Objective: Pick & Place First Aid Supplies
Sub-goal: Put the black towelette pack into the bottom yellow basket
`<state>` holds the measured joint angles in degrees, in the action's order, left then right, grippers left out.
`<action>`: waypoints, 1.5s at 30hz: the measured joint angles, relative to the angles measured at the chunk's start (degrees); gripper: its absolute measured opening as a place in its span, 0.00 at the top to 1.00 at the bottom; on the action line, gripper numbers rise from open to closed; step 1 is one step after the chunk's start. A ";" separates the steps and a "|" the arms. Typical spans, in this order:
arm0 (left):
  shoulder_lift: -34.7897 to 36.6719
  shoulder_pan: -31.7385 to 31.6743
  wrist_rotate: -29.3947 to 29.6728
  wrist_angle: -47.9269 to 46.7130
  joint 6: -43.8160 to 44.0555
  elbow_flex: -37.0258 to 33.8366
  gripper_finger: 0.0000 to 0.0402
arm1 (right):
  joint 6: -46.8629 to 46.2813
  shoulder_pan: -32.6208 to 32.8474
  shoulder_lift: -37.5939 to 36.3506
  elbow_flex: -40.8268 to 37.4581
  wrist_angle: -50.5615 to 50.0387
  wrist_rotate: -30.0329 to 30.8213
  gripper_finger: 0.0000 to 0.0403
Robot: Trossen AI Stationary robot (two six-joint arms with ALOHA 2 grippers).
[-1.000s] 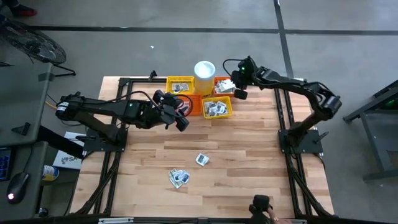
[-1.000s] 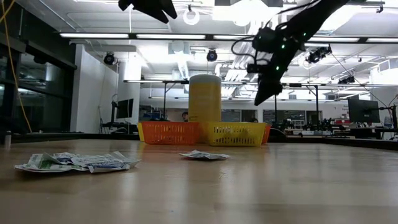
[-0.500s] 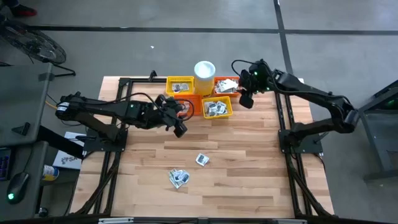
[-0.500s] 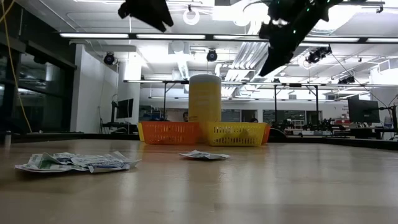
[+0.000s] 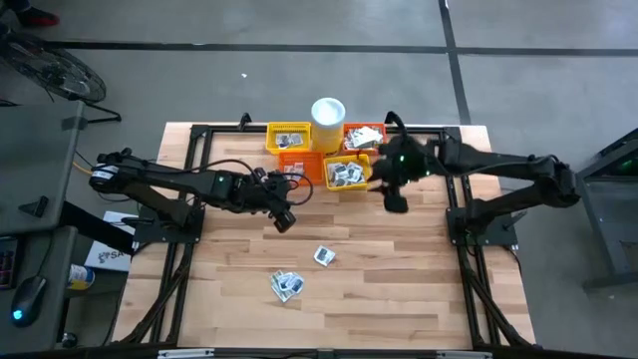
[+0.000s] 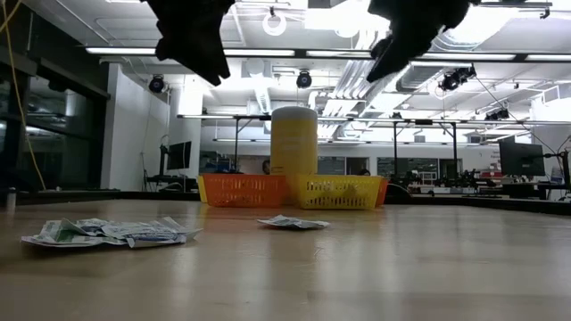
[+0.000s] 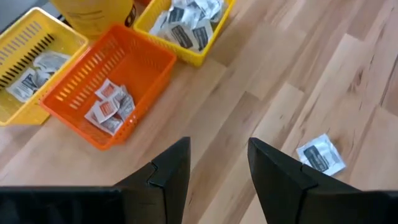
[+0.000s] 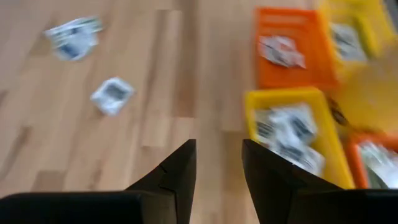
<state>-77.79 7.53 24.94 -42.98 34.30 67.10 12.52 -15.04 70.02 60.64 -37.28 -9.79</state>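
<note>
We are leaving two lots of loose packets on the bare wood: a single packet [image 5: 323, 256] near the middle of the table and a small heap of packets [image 5: 285, 286] just nearer the front edge. The rest are already lying in the baskets at the back: a yellow basket [image 5: 286, 139], an orange basket [image 7: 109, 92] beside it, a second yellow basket [image 5: 347, 174] and another orange one behind that, grouped round a yellow tub with a white lid [image 5: 328, 112].

Over the last second our right gripper [image 5: 395, 200] has been swinging away from the far orange basket and out over the open wood beside the near yellow one; its fingers are parted and carrying nothing, so we judge a drop has just been made. Our left gripper [image 5: 282, 218] has been drifting from the orange basket toward the single packet, fingers released and empty, and the right one looks to be heading for the next pick.

Nothing is standing between either gripper and the loose packets.
</note>
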 joint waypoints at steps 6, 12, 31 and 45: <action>0.01 0.00 0.03 -0.14 -0.85 -0.25 0.61 | 3.74 10.25 2.82 0.00 3.50 2.52 0.69; 0.36 0.00 0.68 -2.52 -1.25 -0.25 0.61 | 4.00 16.83 9.33 0.04 9.41 3.87 0.63; 24.71 2.91 -2.78 23.56 3.85 -28.26 0.61 | 9.37 27.90 29.80 0.11 27.13 9.04 0.48; 37.65 9.89 0.87 28.99 10.94 -40.46 0.61 | -20.87 27.50 40.05 6.95 27.12 10.65 0.48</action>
<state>-40.14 17.42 25.81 -13.99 45.25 26.64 -8.35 12.47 110.07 67.59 -10.16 0.86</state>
